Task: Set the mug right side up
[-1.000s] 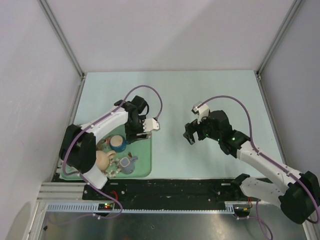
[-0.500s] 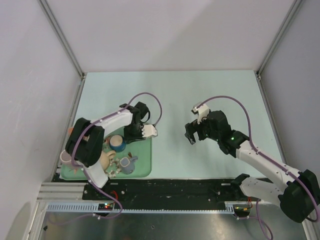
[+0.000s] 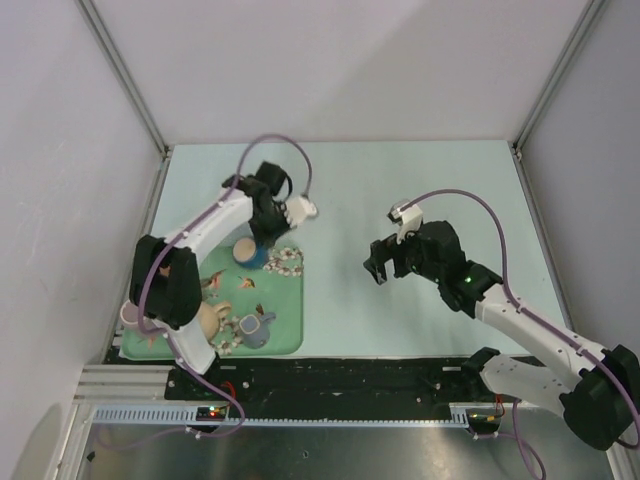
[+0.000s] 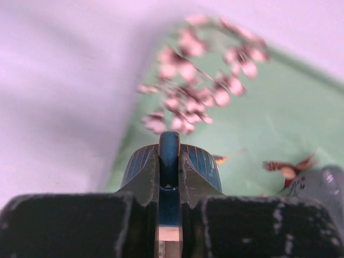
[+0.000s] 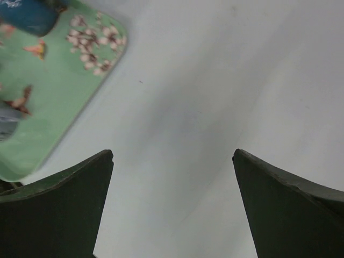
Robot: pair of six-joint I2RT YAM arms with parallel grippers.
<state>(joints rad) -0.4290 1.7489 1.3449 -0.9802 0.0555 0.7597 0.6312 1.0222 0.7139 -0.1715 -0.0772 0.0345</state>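
The mug [image 3: 247,251] is blue and ribbed, with its tan base facing up in the top view, over the far corner of the green tray [image 3: 288,318]. My left gripper [image 3: 262,234] reaches it from the far side. In the left wrist view the left gripper [image 4: 169,171] is shut on the mug's blue handle [image 4: 169,146], with the mug's body [image 4: 203,163] just beyond the fingers. My right gripper [image 3: 377,268] hangs open over the bare table to the right of the tray. The right gripper [image 5: 173,156] has nothing between its fingers.
The tray [image 4: 279,107] carries a flower and bird print. On its near part stand a grey-blue mug [image 3: 256,328] and a beige rounded piece [image 3: 207,319]. A pink cup [image 3: 130,315] sits at its left edge. Grey walls close in the table on three sides.
My left gripper has shut on the mug's handle and carried the mug from the tray's middle toward its far corner. The right arm has barely moved.
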